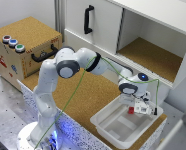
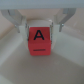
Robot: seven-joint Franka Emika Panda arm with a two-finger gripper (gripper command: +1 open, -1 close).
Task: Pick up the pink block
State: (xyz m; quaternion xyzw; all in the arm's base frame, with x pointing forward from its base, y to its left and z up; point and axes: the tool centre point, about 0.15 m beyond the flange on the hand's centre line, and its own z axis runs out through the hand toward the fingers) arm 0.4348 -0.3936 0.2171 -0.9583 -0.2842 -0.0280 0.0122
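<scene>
Jaws: the gripper (image 2: 42,24) stands spread, a finger (image 2: 20,22) on one side of the block and its partner on the other, neither clearly pressing on it
Block: the pink block (image 2: 40,39) sits centred between the fingers, the face with a black letter A turned to the wrist camera
Key relation: the block lies straight ahead of the jaws and already inside their gap, so by this judgement the coming move calls only for a squeeze, no sideways shift
Long axis: none, it is a cube; its flat side faces look square to the fingers
Bin: the block is in or just above the white bin (image 1: 105,125); contact with its floor cannot be told
Arm: the only arm (image 1: 68,65) reaches over the cork counter (image 1: 93,95) to the exterior view's right
Far: an open white cabinet (image 1: 148,45) stands behind
</scene>
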